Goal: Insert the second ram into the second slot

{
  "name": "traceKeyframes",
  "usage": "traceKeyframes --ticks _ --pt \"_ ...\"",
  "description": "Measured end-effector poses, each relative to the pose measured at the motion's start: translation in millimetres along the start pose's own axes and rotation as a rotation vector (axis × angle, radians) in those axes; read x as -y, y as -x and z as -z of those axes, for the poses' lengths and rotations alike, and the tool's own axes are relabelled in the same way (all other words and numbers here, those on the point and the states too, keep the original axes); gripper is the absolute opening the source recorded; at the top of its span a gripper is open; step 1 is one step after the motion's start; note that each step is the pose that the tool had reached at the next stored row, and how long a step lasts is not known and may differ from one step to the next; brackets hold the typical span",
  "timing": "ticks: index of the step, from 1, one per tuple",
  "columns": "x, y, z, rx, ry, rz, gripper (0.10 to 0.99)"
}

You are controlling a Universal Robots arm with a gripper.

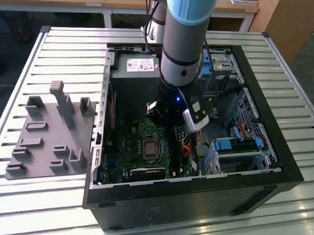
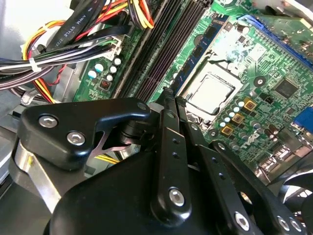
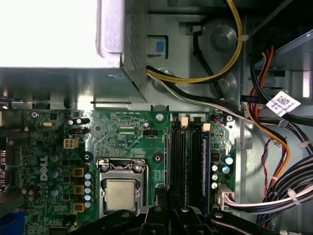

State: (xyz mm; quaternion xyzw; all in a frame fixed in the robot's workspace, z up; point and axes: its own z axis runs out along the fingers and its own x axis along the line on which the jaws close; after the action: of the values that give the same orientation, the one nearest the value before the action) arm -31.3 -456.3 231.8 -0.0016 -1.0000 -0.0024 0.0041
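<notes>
- In the exterior view you see the arm [image 1: 185, 41] coming down from the top middle of the frame into the open computer case [image 1: 279, 168]. Its thick wrist covers the far part of the motherboard [image 1: 125, 152].
- The gripper [image 2: 172, 98] sits over the bank of memory slots [image 2: 161, 44] in the second wrist view. Its two fingers [image 2: 168, 147] run side by side and close together at the tips, and you can make out nothing between them.
- In the first wrist view the gripper [image 3: 168, 198] is a dark shape cut off by the frame edge, between the processor socket [image 3: 121, 194] and the memory slots [image 3: 188, 156].
- The gripper's own black body blocks the near ends of the slots in both wrist views, so you cannot check the seating there.
- The second ram [image 3: 206, 161] is hard to pin down. In the first wrist view a thin blue board edge stands in the slot nearest the cable bundle [image 3: 283, 186], with a pale latch at its far end. You cannot tell for sure that this stick is the second one, or that it is fully down.
- The slot nearest the processor holds a blue memory stick. The slots between look dark, and you cannot tell what they hold.
- The power supply [image 3: 58, 29] is washed out to plain white in the first wrist view.
- On the exterior view's left a grey fixture tray [image 1: 48, 139] lies on the slatted table [image 1: 66, 47], well apart from the case.
- On the exterior view's right the drive bays [image 1: 236, 146] show blue tabs, partly behind the arm.
</notes>
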Motion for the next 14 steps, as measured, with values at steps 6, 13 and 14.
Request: traceKeyframes --ticks 6,13,14 --pt "4.9 0.9 -0.2 -0.002 0.0 -0.005 0.129" --pt "5.0 2.7 1.0 -0.008 0.0 -0.006 0.129" --pt "5.0 2.9 1.6 -0.0085 0.0 -0.006 0.129"
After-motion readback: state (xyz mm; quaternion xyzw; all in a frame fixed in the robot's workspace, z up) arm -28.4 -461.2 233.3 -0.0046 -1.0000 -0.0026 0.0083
